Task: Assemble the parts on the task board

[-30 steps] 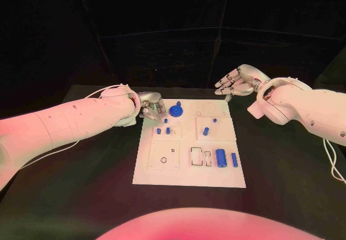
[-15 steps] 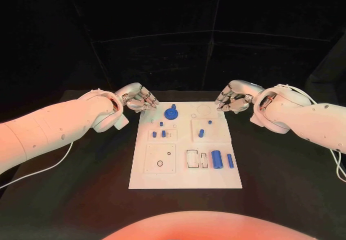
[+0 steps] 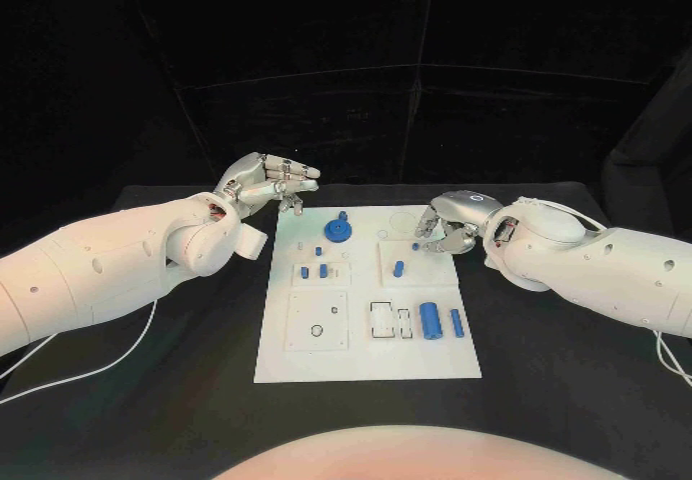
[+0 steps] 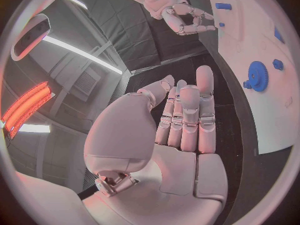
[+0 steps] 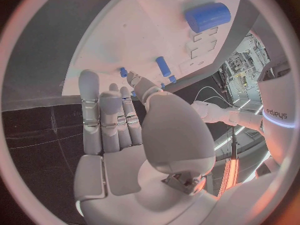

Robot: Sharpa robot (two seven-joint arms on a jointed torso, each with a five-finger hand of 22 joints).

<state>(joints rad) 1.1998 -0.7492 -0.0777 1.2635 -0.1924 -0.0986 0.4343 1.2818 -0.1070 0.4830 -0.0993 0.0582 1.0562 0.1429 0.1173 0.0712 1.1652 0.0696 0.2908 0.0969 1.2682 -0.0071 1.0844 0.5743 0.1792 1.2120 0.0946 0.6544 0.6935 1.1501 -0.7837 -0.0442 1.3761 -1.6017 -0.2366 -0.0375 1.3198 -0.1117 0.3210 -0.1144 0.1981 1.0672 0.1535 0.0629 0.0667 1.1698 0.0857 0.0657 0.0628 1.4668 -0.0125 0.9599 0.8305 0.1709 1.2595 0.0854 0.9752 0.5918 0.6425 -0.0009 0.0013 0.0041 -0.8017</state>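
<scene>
I take the task board (image 3: 368, 345) as my landmark: the white plate lies flat in the middle of the black table (image 3: 577, 400). On it I see a blue gear (image 3: 338, 231) near the far edge, two short blue pegs (image 3: 315, 271) in a small recessed square nearer the left side, and two blue pegs, one larger than the other, in the square beside it. Toward the near right corner lie a thick blue cylinder (image 3: 430, 321) and a thin blue pin (image 3: 456, 321), side by side next to empty rectangular cut-outs. I cannot tell whether the pegs stand in holes or just rest on the plate.

The left hand (image 3: 267, 182) hangs off the board's far left corner, apart from it. In the left wrist view its fingers (image 4: 187, 112) lie straight and side by side with nothing in the palm, so I read it as released.

The right hand (image 3: 447, 226) sits over the board's far right corner, fingers bent downward. Its fingertips (image 3: 427, 240) are hard to make out against the plate; I cannot tell whether they touch the board. In the right wrist view the fingers (image 5: 109, 122) are extended and hold nothing, so it too is released
</scene>
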